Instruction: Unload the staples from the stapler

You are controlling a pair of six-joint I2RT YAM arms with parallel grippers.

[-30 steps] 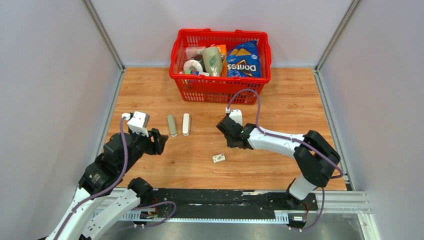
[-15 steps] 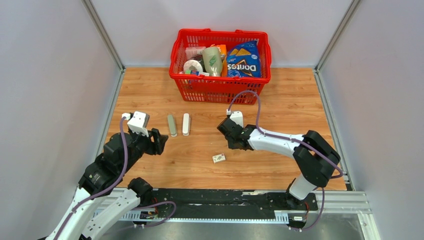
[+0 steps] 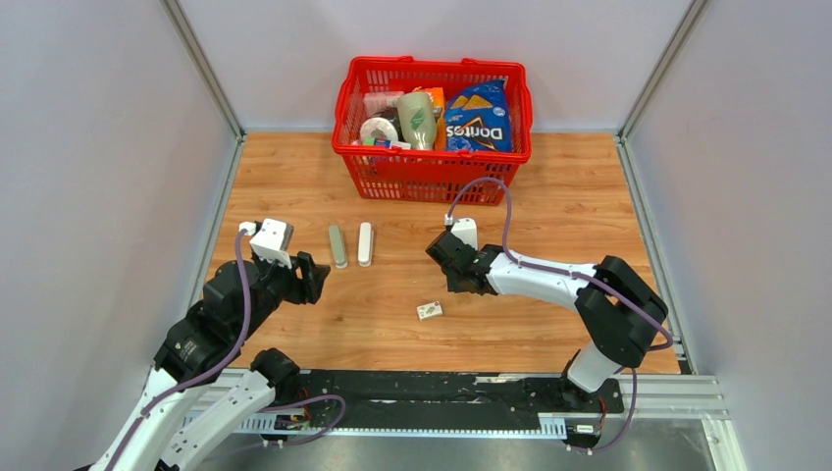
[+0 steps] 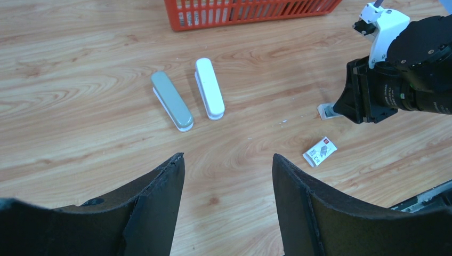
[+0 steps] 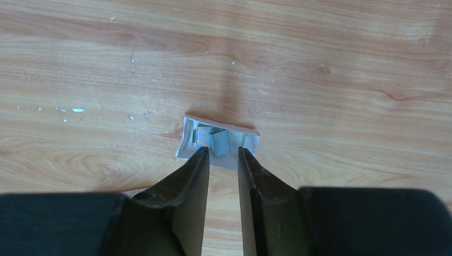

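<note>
Beside grey-green bar [image 3: 337, 245], stapler [image 3: 365, 243] unmoved; right end effector [image 5: 219, 151] slightly parted.

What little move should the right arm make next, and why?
Probably lift the right end effector straight up, away from the small white tray. Its jaws stand slightly apart with nothing between them, and the staples lie in the tray just past the fingertips, so they look let go. Going up first should avoid knocking the tray.
</note>
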